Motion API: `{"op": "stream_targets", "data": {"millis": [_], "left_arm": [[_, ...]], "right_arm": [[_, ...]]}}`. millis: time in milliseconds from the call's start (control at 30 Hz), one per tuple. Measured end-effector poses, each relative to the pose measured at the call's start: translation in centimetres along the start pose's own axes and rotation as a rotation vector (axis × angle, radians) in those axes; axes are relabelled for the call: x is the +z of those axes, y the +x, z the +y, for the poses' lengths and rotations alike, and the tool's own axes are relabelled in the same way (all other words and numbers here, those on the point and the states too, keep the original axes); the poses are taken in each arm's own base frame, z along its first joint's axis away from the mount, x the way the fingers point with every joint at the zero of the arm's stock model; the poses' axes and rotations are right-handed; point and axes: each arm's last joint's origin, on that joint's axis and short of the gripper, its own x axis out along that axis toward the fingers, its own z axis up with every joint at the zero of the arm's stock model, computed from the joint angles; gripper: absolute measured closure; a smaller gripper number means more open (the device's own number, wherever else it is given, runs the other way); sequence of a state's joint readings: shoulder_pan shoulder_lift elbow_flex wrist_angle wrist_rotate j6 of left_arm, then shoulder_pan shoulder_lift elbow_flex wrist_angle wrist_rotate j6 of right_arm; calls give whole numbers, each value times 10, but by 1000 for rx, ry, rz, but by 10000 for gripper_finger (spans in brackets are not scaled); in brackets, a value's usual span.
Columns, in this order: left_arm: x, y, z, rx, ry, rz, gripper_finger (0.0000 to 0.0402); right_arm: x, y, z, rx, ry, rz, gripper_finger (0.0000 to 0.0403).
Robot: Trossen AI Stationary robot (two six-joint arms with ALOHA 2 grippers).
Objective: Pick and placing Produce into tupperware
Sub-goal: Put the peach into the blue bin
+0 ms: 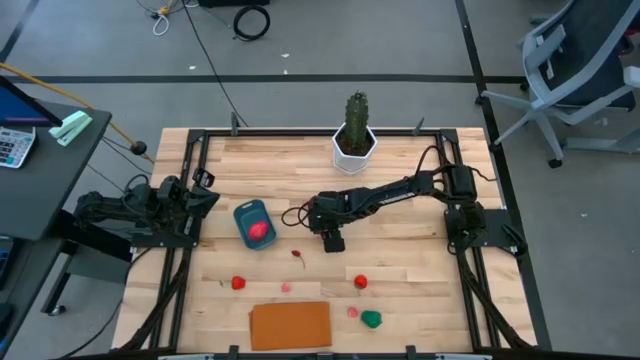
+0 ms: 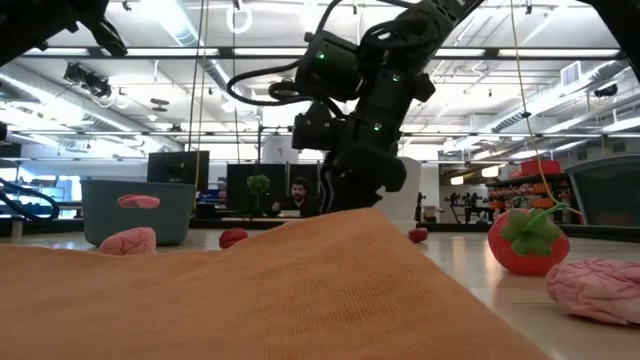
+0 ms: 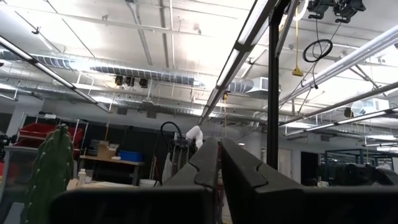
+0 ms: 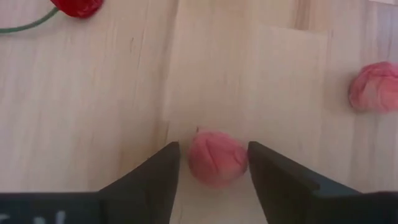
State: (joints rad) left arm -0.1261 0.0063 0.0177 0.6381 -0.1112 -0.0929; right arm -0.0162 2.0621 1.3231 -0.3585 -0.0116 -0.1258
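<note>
My right gripper [image 4: 213, 148] is open and points down at the table's middle [image 1: 331, 240]. Its fingers stand on either side of a small pink produce ball [image 4: 217, 157] lying on the wood; I cannot tell that they touch it. A second pink ball [image 4: 374, 86] and a red cherry with a green stem [image 4: 78, 5] lie close by. The teal tupperware [image 1: 254, 222] stands to the gripper's left with a red-pink piece [image 1: 260, 231] inside. My left gripper [image 3: 219, 149] is shut and waits at the table's left edge [image 1: 203, 181].
More produce lies toward the near edge: a red piece [image 1: 238, 283], a pink one [image 1: 286, 287], a strawberry [image 1: 360, 283], a pink piece [image 1: 352, 311] and a green one [image 1: 371, 319]. An orange cloth [image 1: 290, 325] lies at the near edge. A cactus in a white pot [image 1: 355, 135] stands at the far edge.
</note>
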Motion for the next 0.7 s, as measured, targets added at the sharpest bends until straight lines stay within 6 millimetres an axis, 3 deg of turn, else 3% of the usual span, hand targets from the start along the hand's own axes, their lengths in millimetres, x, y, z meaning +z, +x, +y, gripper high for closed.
{"op": "stream_targets", "data": {"millis": [267,400,600,700], "left_arm": [[0,0,0,0,-1,-2,381],[0,0,0,0,-1,-2,377],[1,0,0,-1,0,-10,383],[2,0,0,-2,-1,-18,387]], "right_arm": [[4,-1,-2,-34,1,-10,302],[17,-11,-6,-117,-3,-50,333],[52,-47,-19,-207,-41,-267,332],[73,-60,-30,-162,-57,-447,324]]}}
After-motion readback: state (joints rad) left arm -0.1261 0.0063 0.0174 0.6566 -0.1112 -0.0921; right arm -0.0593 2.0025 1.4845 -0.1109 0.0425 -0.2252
